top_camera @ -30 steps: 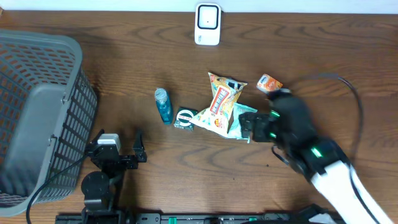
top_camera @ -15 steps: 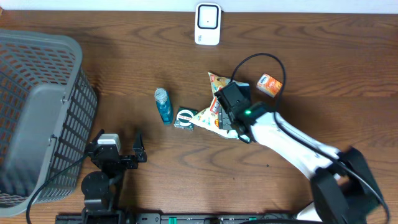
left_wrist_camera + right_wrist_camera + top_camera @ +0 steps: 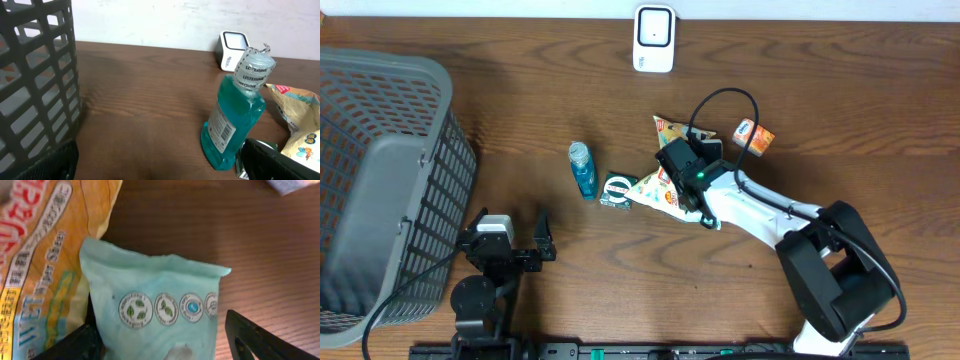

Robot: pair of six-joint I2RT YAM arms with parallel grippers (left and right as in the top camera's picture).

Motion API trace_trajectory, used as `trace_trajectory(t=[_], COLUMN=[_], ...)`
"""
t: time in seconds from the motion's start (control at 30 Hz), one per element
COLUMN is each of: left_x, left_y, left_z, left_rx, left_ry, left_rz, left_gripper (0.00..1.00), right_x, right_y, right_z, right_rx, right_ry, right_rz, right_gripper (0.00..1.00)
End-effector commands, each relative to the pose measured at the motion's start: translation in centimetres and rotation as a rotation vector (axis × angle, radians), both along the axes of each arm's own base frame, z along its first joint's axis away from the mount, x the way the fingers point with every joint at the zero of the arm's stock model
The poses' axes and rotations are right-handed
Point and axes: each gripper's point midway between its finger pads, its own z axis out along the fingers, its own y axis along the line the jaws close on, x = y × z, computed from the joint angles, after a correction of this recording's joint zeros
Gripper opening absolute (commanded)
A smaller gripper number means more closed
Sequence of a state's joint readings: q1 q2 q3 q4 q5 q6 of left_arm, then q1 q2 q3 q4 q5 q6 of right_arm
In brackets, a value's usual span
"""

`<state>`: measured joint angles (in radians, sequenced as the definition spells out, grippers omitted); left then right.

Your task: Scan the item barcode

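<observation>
Jaws of the right gripper (image 3: 160,345) stand partly apart astride the teal packet (image 3: 160,300) at the table's centre, nothing pinched yet. Best to close on the packet alone, clear of the orange snack bag (image 3: 660,188) at its 10 o'clock, then show it to the scanner (image 3: 653,38) at 12 o'clock. Left gripper (image 3: 160,167) gapes empty.

We list:
- One white scanner (image 3: 654,39), standing at the far edge of the tabletop (image 3: 880,90), well apart from the goods.
- One orange-and-yellow snack bag (image 3: 45,255), printed, lying flat near the tabletop's middle.
- One pale teal packet (image 3: 155,315), with a crimped top edge and a row of round printed emblems, lying flat and touching the snack bag's side.
</observation>
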<state>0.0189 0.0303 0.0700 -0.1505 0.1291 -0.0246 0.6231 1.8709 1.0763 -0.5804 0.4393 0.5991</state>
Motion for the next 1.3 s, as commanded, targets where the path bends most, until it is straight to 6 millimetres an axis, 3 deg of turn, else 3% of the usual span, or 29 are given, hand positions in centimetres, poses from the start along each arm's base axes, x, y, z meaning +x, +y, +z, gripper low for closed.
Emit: trace_trajectory(t=[0.0, 0.1, 0.17, 0.27, 0.43, 0.57, 0.67, 0.73, 0.77, 0.8, 0.83, 0.93, 1.13, 1.17, 1.2, 1.27], left_x=[-0.1, -0.1, -0.1, -0.1, -0.1, -0.1, -0.1, -0.1, -0.1, -0.1, -0.1, -0.1, -0.1, -0.1, -0.1, -0.1], left_y=[-0.1, -0.1, -0.1, -0.1, -0.1, -0.1, -0.1, -0.1, -0.1, -0.1, -0.1, -0.1, -0.1, -0.1, -0.1, -0.1], left_z=[-1.4, -1.4, -1.4, -1.4, -1.4, -1.4, -1.4, -1.4, -1.4, -1.4, -1.4, -1.4, -1.4, -1.4, -1.4, -1.4], left_rx=[0.009, 0.009, 0.009, 0.009, 0.009, 0.009, 0.009, 0.009, 0.009, 0.009, 0.009, 0.009, 0.009, 0.009, 0.009, 0.009], left_ry=[0.041, 0.041, 0.041, 0.041, 0.041, 0.041, 0.041, 0.041, 0.041, 0.041, 0.041, 0.041, 0.041, 0.041, 0.041, 0.041], left_rz=[-0.01, -0.011, -0.011, -0.01, -0.01, -0.011, -0.011, -0.011, -0.011, -0.011, -0.011, -0.011, -0.011, -0.011, -0.011, -0.011], left_gripper=[1.0, 1.0, 1.0, 1.0, 1.0, 1.0, 1.0, 1.0, 1.0, 1.0, 1.0, 1.0, 1.0, 1.0, 1.0, 1.0], right_x=[0.0, -0.6, -1.1, -2.0, -3.0, -3.7, -4.7, -5.3, -5.4, -5.6, -5.7, -5.4, -2.6, -2.5, -2.6, -2.8], right_y=[-0.8, -1.2, -1.6, -1.6, -1.1, -0.4, -1.3, -2.5, -3.1, -3.5, -3.6, -3.2, -0.9, -0.8, -0.8, -0.8], right_z=[-1.3, -2.7, -3.6, -4.6, -5.1, -4.9, -3.9, -2.8, -2.1, -1.3, -0.6, 2.3, 5.6, 5.8, 5.8, 5.7], right_rx=[-0.064, -0.098, -0.119, -0.116, -0.09, -0.102, -0.17, -0.236, -0.273, -0.298, -0.307, -0.306, -0.164, -0.131, -0.085, -0.01], right_ry=[0.019, 0.063, 0.096, 0.15, 0.211, 0.294, 0.369, 0.418, 0.433, 0.451, 0.466, 0.464, 0.286, 0.274, 0.263, 0.263], right_rz=[-0.008, 0.012, 0.013, 0.018, 0.053, 0.24, 0.329, 0.35, 0.346, 0.34, 0.335, 0.294, 0.138, 0.089, 0.016, -0.099], right_gripper=[0.72, 0.65, 0.48, 0.34, 0.35, 0.37, 0.37, 0.41, 0.51, 0.8, 0.92, 0.99, 0.99, 0.88, 0.67, 0.38])
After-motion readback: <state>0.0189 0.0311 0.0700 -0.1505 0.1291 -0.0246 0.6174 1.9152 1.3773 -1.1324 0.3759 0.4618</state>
